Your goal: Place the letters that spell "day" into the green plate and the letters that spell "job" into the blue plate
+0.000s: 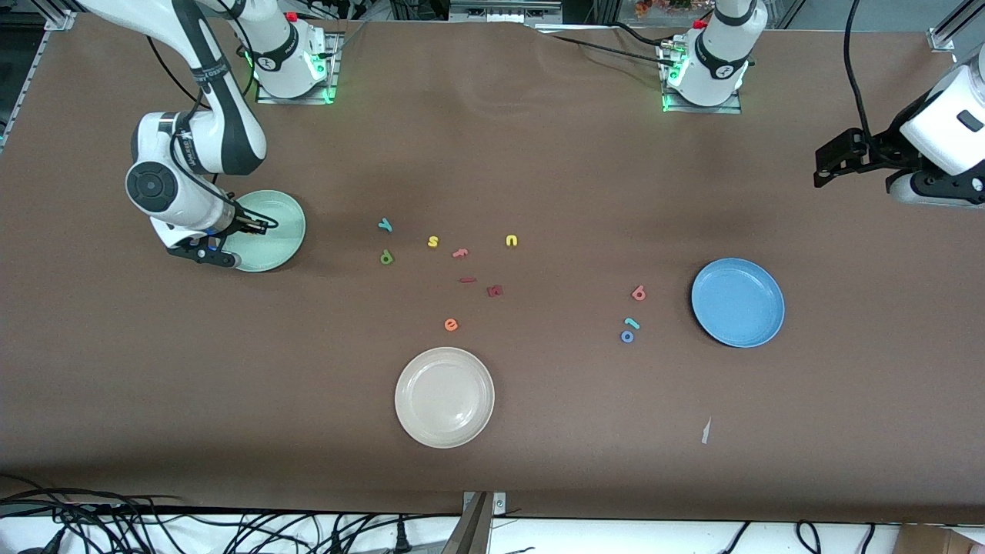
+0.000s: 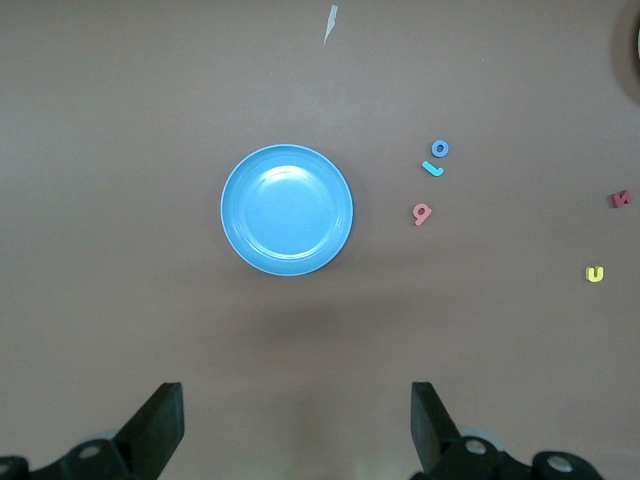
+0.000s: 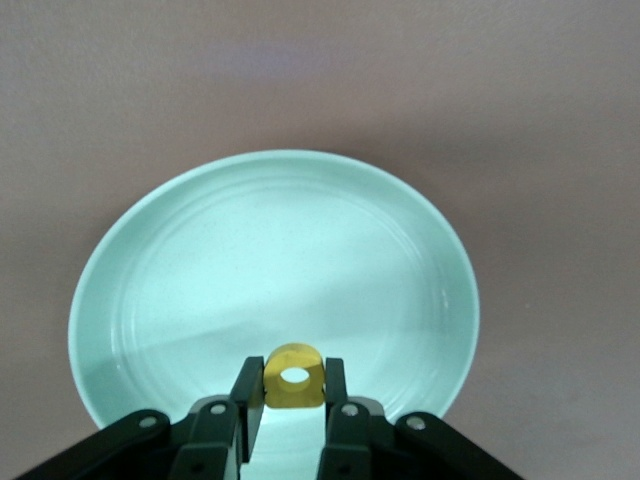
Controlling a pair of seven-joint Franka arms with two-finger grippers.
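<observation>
**Yellow "a" clamped over green plate, other letters on table**

Right wrist view: yellow "a" [image 3: 294,376] pinched between the right gripper [image 3: 292,395] fingers, over the green plate [image 3: 150,290], near its rim. Can't tell if the letter touches the plate. Front view hides the "a" completely; the right arm's wrist covers part of the green plate [image 1: 286,223] at the right arm's end of the table.

Teal "y" [image 1: 385,225] and dark green "d" [image 1: 386,258] lie on the table, close together, "d" nearer the cam. Neither shows in the wrist views.

Blue plate [image 1: 762,327] sits toward the left arm's end. Just beside it: pink "b" [image 1: 638,292], teal "j" [image 1: 632,322], blue "o" [image 1: 627,336], all on the table; "o" nearest the cam. Left wrist view shows the same trio plus the plate from above.

Left gripper [image 2: 297,425] waits high up, jaws wide, holding nothing.

Others mid-table: yellow "s" [image 1: 433,241], yellow "u" [image 1: 512,241], orange "e" [image 1: 451,325], dark red letters [image 1: 494,290] too small to read. Cream plate [image 1: 445,396] nearest the cam. Arm label text unreadable.
</observation>
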